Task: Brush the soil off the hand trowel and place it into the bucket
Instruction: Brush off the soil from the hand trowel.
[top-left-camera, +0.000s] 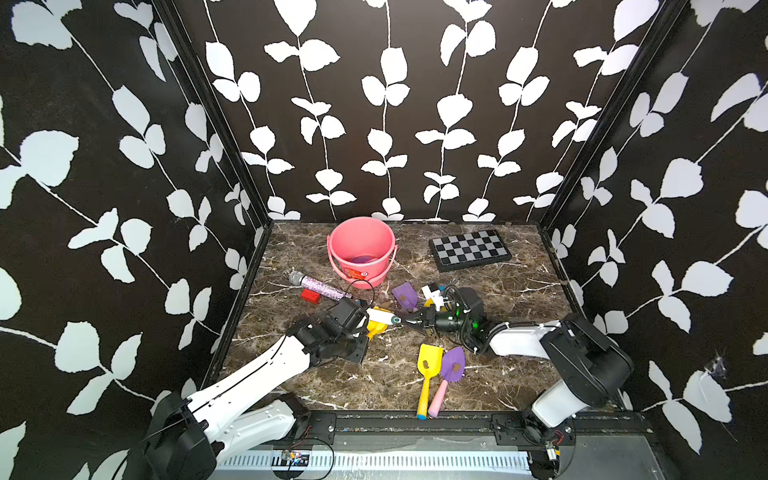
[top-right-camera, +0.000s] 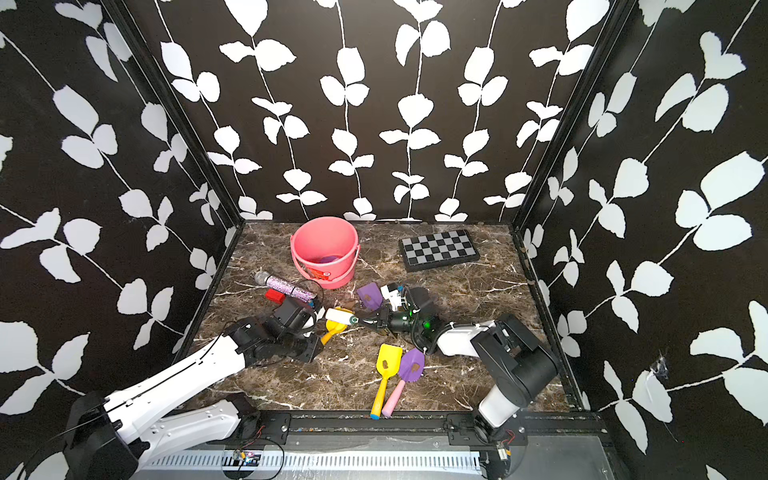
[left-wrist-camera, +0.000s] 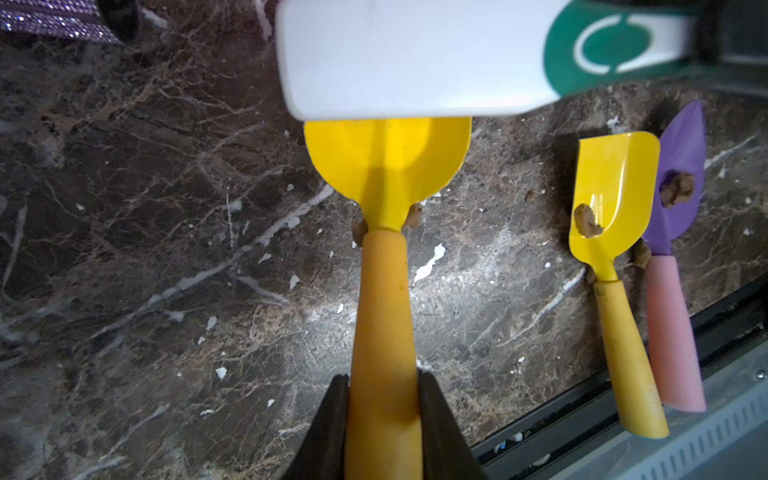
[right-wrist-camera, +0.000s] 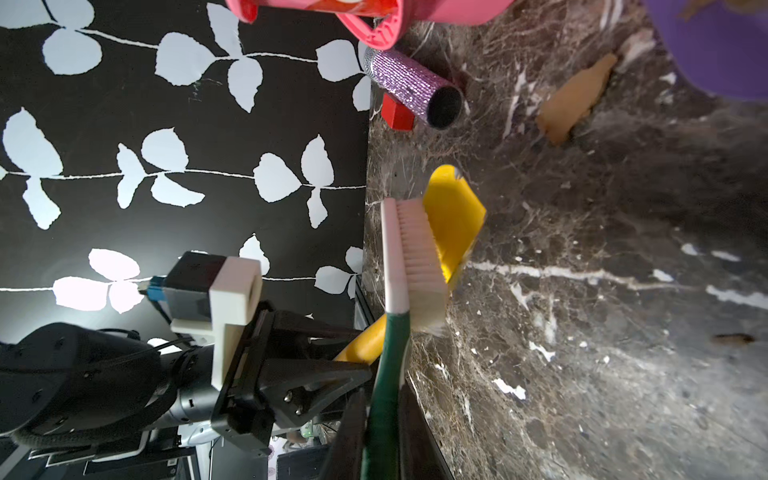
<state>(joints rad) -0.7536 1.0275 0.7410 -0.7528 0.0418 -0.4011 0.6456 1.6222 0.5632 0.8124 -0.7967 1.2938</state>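
Note:
My left gripper (left-wrist-camera: 383, 378) is shut on the orange-yellow handle of a yellow hand trowel (left-wrist-camera: 388, 158), which sits left of centre in both top views (top-left-camera: 376, 329) (top-right-camera: 334, 328). My right gripper (right-wrist-camera: 384, 399) is shut on the green handle of a white brush (right-wrist-camera: 411, 257). The brush head (left-wrist-camera: 415, 58) lies across the trowel's blade (right-wrist-camera: 455, 216), bristles against it. Small brown soil lumps (left-wrist-camera: 415, 216) show at either side of the trowel's neck. The pink bucket (top-left-camera: 361, 249) (top-right-camera: 324, 249) stands upright at the back with something purple inside.
A yellow trowel (top-left-camera: 430, 361) and a purple one (top-left-camera: 453, 363), each with a soil lump, lie near the front edge. Another purple trowel (top-left-camera: 405, 295) lies by my right arm. A glitter microphone (top-left-camera: 320, 286), a red block (top-left-camera: 311, 296) and a chessboard (top-left-camera: 469, 249) are further back.

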